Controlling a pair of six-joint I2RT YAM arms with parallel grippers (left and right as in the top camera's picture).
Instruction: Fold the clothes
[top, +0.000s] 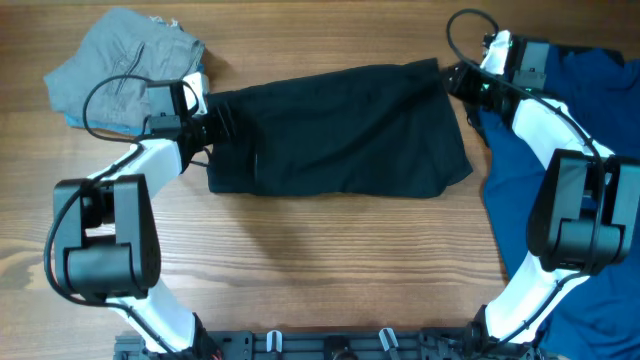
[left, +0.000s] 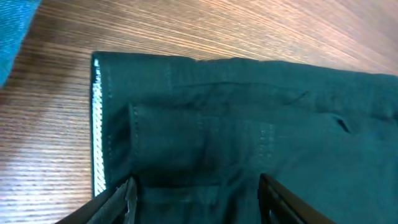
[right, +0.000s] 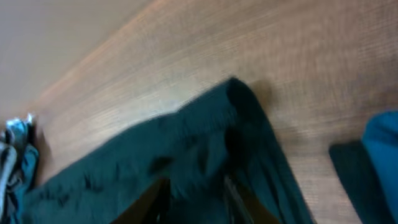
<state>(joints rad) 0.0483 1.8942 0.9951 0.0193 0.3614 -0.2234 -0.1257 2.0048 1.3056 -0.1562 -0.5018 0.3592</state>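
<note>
left gripper (top: 215, 125) sits at the 9 o'clock edge of the black shorts (top: 340, 130). in its wrist view the fingers (left: 127, 199) stand wide apart, with folded fabric lying between them and a pale lining strip (left: 96, 124) along the cloth's edge. right gripper (top: 455, 78) is at the shorts' 2 o'clock corner; its wrist view is blurred, fabric fills the gap between the fingers (right: 155, 199), and whether they pinch it cannot be told. the shorts lie folded into a wide band mid-table (top: 330, 260). a grey denim garment (top: 125, 55) lies at 10 o'clock and a blue shirt (top: 510, 180) at 3 o'clock.
</note>
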